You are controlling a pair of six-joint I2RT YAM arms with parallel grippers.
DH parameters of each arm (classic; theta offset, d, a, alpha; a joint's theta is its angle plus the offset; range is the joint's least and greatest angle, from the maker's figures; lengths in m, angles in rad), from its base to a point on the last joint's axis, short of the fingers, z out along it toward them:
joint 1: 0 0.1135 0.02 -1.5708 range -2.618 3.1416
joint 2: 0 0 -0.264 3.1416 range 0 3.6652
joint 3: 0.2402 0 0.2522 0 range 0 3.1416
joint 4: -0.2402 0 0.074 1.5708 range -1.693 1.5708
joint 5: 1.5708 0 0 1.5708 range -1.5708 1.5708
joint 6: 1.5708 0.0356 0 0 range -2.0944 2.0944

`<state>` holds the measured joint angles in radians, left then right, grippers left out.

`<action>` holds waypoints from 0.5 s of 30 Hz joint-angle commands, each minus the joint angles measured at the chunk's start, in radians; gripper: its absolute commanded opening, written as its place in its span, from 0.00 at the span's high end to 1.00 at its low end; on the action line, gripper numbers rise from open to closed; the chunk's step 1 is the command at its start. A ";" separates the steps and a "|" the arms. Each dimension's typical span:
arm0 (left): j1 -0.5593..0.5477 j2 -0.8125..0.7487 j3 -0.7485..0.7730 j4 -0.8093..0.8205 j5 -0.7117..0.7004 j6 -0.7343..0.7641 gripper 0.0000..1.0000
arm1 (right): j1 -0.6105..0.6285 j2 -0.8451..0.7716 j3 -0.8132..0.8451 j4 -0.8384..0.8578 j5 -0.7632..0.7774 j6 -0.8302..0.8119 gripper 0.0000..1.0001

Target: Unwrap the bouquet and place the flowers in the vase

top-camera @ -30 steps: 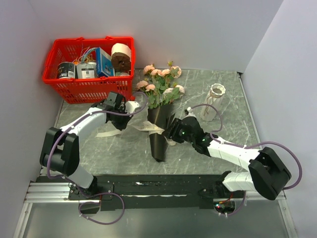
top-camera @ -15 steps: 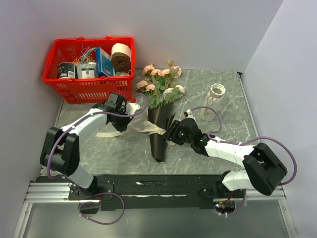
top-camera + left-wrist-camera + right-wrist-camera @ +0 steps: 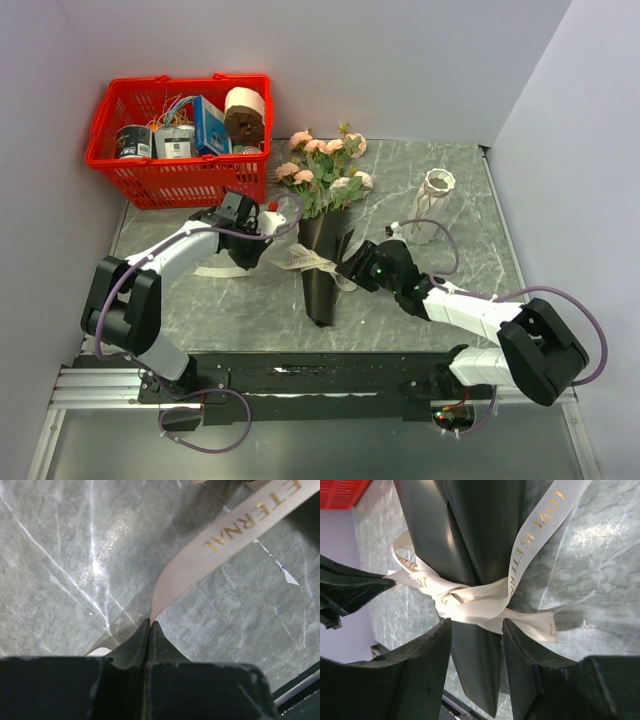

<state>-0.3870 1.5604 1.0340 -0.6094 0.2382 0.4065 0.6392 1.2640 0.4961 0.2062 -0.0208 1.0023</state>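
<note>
- The bouquet (image 3: 320, 245) lies at the centre of the top view on the grey marble table (image 3: 480, 180). Its flowers (image 3: 322, 170) point toward the top of the frame and the narrow end of its dark paper wrap (image 3: 319, 290) points toward the bottom.
- The left gripper (image 3: 150, 625) is pinched tight on one tail of the cream ribbon (image 3: 230, 535). In its wrist view the band rises from the closed tips toward the upper right, gold lettering showing.
- The right gripper (image 3: 475, 635) has its jaws part-way apart. In its wrist view they frame the wrap just under the ribbon's knot (image 3: 465, 600). I cannot tell whether they touch the paper, and no grip can be made out.
- The vase (image 3: 433, 205) stands upright at the right of the top view, well apart from the bouquet, with no stem in it.
- A red basket (image 3: 180, 180) of odds and ends sits at the upper left, beside the flower heads.
- Progress looks early — the knot is not yet undone and the paper is wrapped round the stems.
- My reading is that the step in hand is pulling the ribbon loose.
- Left to do: free the ribbon, open the paper, lift the stems out and stand them in the vase — most of the job.
</note>
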 commanded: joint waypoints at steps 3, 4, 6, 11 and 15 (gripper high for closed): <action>-0.021 -0.011 -0.002 0.007 0.009 0.012 0.99 | -0.029 -0.078 -0.047 0.075 -0.047 0.030 0.48; -0.023 -0.011 -0.006 0.007 0.009 0.012 0.99 | -0.036 -0.089 -0.050 0.075 -0.044 0.032 0.47; -0.026 -0.011 -0.008 0.010 0.004 0.011 0.99 | -0.047 -0.087 -0.051 0.088 -0.054 0.035 0.47; -0.036 -0.010 -0.009 0.008 0.001 0.008 0.99 | -0.072 -0.038 -0.028 0.110 -0.088 0.036 0.47; -0.042 -0.005 0.001 0.005 0.003 0.005 0.99 | -0.072 0.006 -0.013 0.134 -0.117 0.045 0.48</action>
<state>-0.4187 1.5604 1.0267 -0.6098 0.2375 0.4057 0.5732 1.2331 0.4530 0.2794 -0.1001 1.0348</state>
